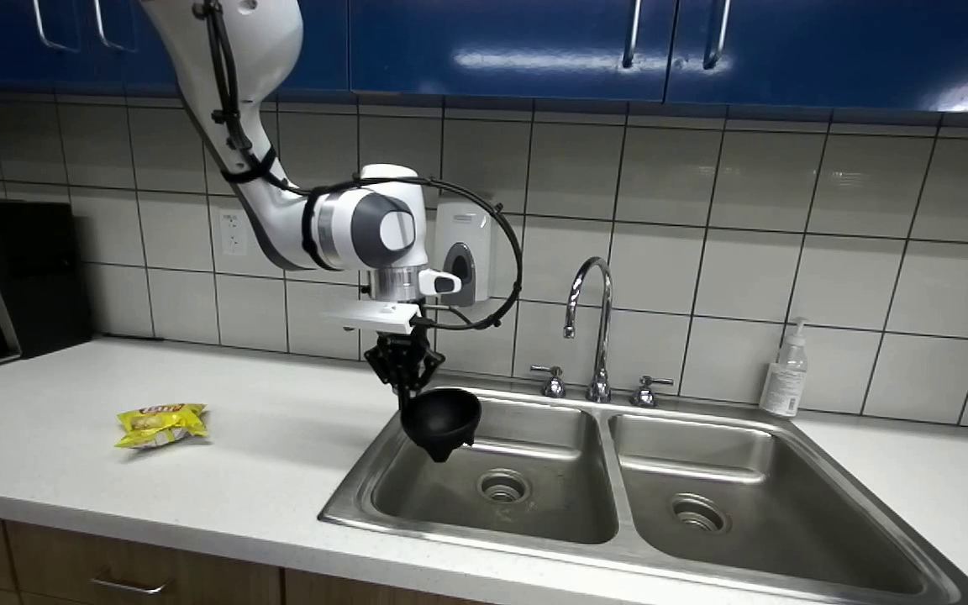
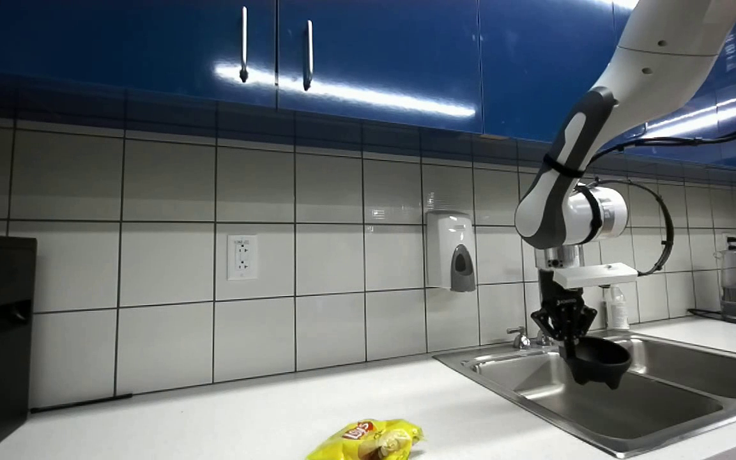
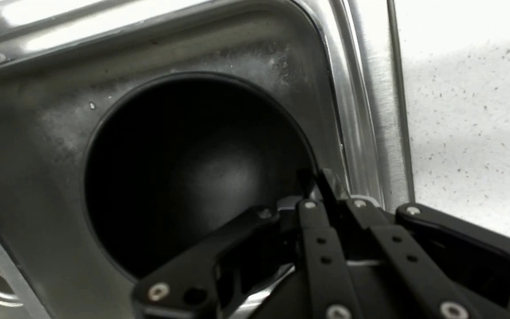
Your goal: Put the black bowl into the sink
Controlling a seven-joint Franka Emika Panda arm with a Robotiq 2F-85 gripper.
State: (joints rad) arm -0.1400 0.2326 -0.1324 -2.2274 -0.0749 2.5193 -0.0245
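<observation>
The black bowl hangs from my gripper over the sink basin nearer the chip bag. In an exterior view the bowl has small feet underneath and its opening faces up. The gripper points down and is shut on the bowl's rim. In the wrist view, the fingertips pinch the rim at the lower right of the bowl. The steel double sink lies below; its edge also shows in the wrist view. How far the bowl is above the basin floor is hard to tell.
A chrome faucet with two handles stands behind the sink. A soap bottle stands at the sink's back corner. A yellow chip bag lies on the white counter. A wall dispenser is behind the arm.
</observation>
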